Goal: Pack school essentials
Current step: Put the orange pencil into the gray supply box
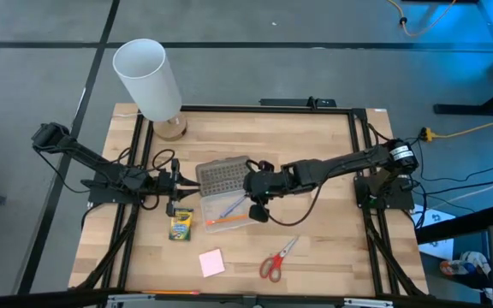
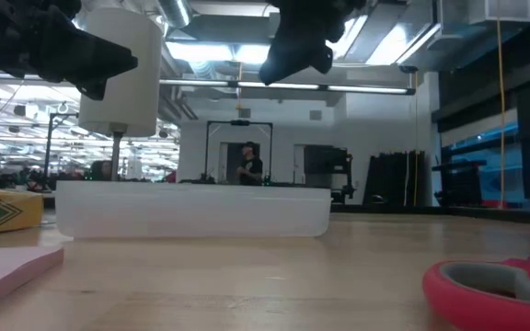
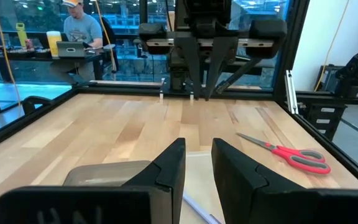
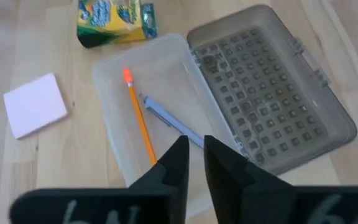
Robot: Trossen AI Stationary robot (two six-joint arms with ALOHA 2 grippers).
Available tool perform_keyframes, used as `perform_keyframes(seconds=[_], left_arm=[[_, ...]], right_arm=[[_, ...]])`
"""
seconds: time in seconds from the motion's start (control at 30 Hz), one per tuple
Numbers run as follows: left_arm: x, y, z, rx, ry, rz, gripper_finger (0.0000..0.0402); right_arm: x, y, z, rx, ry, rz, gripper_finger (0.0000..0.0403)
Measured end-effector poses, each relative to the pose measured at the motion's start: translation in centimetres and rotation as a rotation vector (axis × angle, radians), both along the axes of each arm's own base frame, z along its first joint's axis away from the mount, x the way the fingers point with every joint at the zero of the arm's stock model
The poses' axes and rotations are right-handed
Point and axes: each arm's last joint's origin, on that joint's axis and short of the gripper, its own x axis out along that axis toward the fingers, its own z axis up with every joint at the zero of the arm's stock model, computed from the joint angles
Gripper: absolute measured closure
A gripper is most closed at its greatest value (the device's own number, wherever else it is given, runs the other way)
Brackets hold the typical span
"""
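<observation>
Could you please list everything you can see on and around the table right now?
Case: one, clear, table centre, grey dotted lid open beside it.
Pencils: two, orange, one in case, one at front edge of table.
Pen: one, blue, in case.
Crayon box: one, green-yellow, left of case.
Sticky pad: one, pink, front of table.
Scissors: one, red-handled, front of table.
Cylinder: one, white, back left corner.
Left gripper: dark, left of case.
Right gripper: dark, above case.
</observation>
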Motion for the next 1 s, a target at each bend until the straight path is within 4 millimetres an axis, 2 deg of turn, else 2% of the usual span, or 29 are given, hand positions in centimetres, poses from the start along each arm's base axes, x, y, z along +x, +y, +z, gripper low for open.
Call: perform_keyframes(seconds=[0.23,0.47,0.7,0.87,1.0], left_arm=[[0.0,0.0,0.0,0.000,0.000,0.000,0.0328],[0.0,0.0,0.0,0.001,0.001,0.000,0.0328],[0.0,-0.2,0.0,-0.037,-0.001,-0.053,0.0328],[0.0,-2.0,1.8,-0.148,-0.010,-0.384,0.0328],[0.7,-4.4,3.8,-0.089,0.160,-0.389,0.0328]], right_arm=[[-0.1,0.0,-0.1,0.001,0.009,0.001,0.0310],[0.9,1.1,0.3,0.157,-0.082,0.137,0.0298],[1.9,2.5,-1.9,0.163,-0.052,0.161,0.0297],[1.1,3.3,-2.6,0.162,0.038,0.159,0.0297],[-0.6,3.0,-2.2,0.097,0.155,0.117,0.0297]])
